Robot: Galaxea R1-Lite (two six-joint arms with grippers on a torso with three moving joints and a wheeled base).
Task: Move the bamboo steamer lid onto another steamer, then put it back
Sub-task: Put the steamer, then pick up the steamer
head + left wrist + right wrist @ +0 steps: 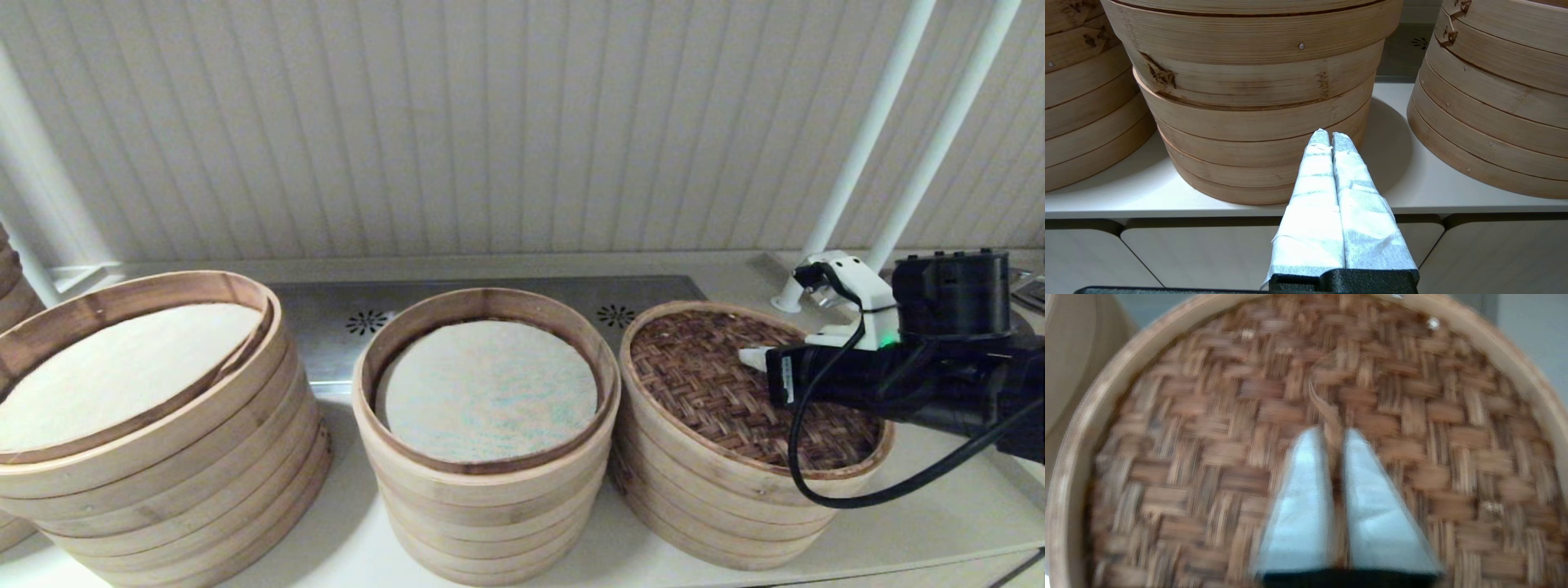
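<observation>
The bamboo steamer lid [718, 384] lies flat on the low steamer [702, 506] at the right of the counter, its dark herringbone weave facing up. My right gripper [747, 357] reaches in from the right over the lid's middle. In the right wrist view the right gripper [1333, 435] is slightly open around the thin bamboo loop handle [1327, 412] at the centre of the lid [1208, 437]. The low steamer's liner is hidden under the lid. My left gripper [1330, 136] is shut and empty, parked low before the counter's front edge, outside the head view.
A taller steamer [490, 498] with a bluish-flecked liner stands uncovered in the middle. A much wider stack [163, 490] with a cream liner is at the left. Two white poles [857, 155] rise at the back right. A metal panel [343, 318] lies behind the stacks.
</observation>
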